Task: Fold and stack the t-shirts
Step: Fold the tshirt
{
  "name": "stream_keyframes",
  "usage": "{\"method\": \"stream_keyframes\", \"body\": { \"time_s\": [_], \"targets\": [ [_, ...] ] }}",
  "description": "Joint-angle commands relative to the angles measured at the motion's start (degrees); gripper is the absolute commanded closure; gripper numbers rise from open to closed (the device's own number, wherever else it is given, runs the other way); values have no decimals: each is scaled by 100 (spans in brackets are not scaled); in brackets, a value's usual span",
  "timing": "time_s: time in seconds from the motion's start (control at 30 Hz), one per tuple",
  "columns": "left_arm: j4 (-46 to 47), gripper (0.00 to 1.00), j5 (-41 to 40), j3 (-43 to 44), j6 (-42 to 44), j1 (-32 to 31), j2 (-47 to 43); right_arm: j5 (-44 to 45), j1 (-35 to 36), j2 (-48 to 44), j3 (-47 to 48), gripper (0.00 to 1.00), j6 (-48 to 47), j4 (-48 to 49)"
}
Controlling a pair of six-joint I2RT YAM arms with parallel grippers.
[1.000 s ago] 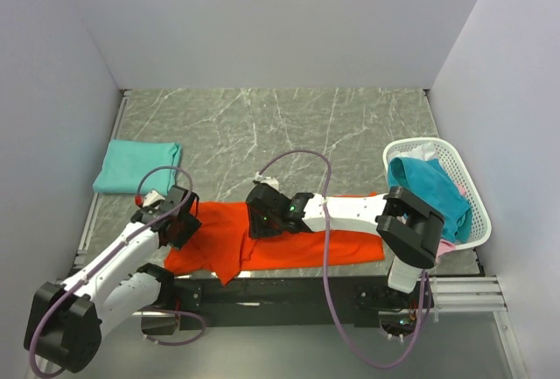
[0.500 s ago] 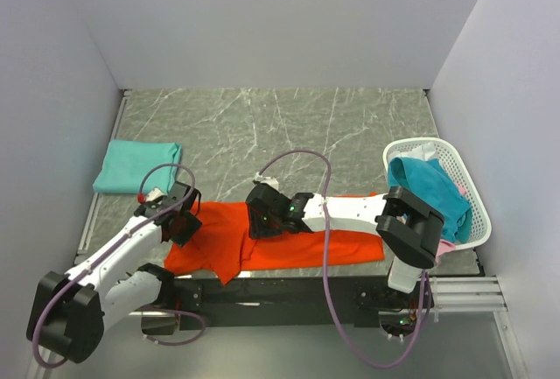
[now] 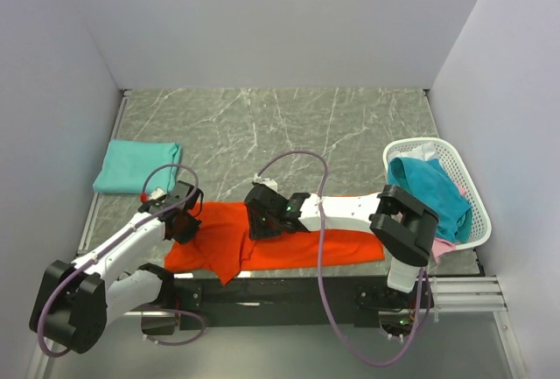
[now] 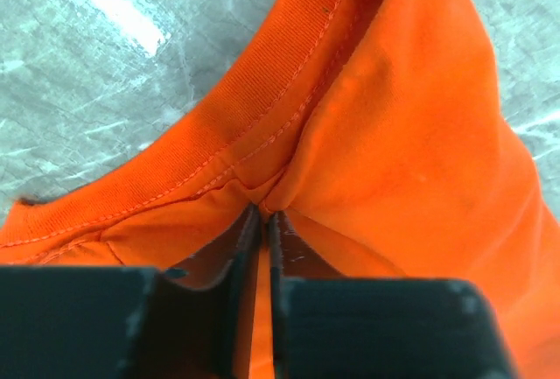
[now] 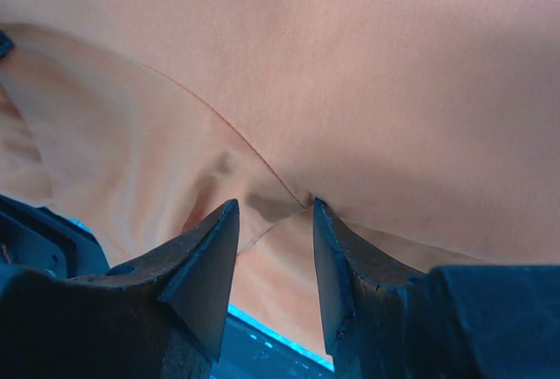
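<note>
Left gripper (image 4: 262,214): jaws almost together, clamped on a thin ridge of the orange-red t-shirt (image 4: 411,160) just below the ribbed collar (image 4: 262,90), with a sliver of cloth showing between the fingers. The collar band is thicker, with visible ribbing and double stitching; the body cloth beside it is a smooth matte knit.

Right gripper (image 5: 273,208): jaws apart, tips down on the shirt body with a small pucker lying between them. It does not look clamped.

The shirt lies spread along the near edge of the table (image 4: 79,73), long side left to right, with a loose flap hanging off the front edge. The left gripper is at its left end and the right gripper is near the middle.

Handling, as a judgement: light, limp and fully soft, so it will drape and sag from any single hold and hold no shape. It is not fragile and not slippery on the pads, but it should slide easily on the polished stone. The best holds are seams, the collar band or the hem — thicker there, less likely to slip out — using two spread points so that it folds flat.

The table is grey-green marble-look with white veins, hard and glossy. A folded teal t-shirt (image 3: 136,166) lies flat at far left, well apart. At right, a white lattice basket (image 3: 475,208) holds a crumpled teal t-shirt (image 3: 429,188) — a bit of pink cloth (image 3: 444,246) shows at its near edge.
</note>
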Motion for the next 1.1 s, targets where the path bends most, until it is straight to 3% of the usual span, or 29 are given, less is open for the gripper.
{"method": "stream_keyframes", "body": {
  "time_s": [0.0, 0.03, 0.37, 0.6, 0.67, 0.83, 1.07],
  "targets": [
    [128, 92, -153, -69, 17, -6, -158, 150, 26, 109, 290, 54, 35, -3],
    [189, 99, -153, -78, 26, -6, -202, 142, 17, 126, 316, 54, 35, 6],
    [322, 99, -65, -70, 193, -6, -430, 291, 17, 258, 448, 57, 88, -91],
    [41, 99, -100, 27, 167, -6, -694, 387, 17, 381, 536, 82, 123, -187],
    [5, 97, -82, 71, 193, -6, -721, 405, 17, 390, 562, 91, 123, -222],
    [49, 80, -118, 45, 202, -6, -642, 467, 17, 346, 598, 94, 105, -275],
    [339, 79, 58, -26, 255, -6, -387, 476, 17, 311, 598, 95, 88, -319]
  ]
}}
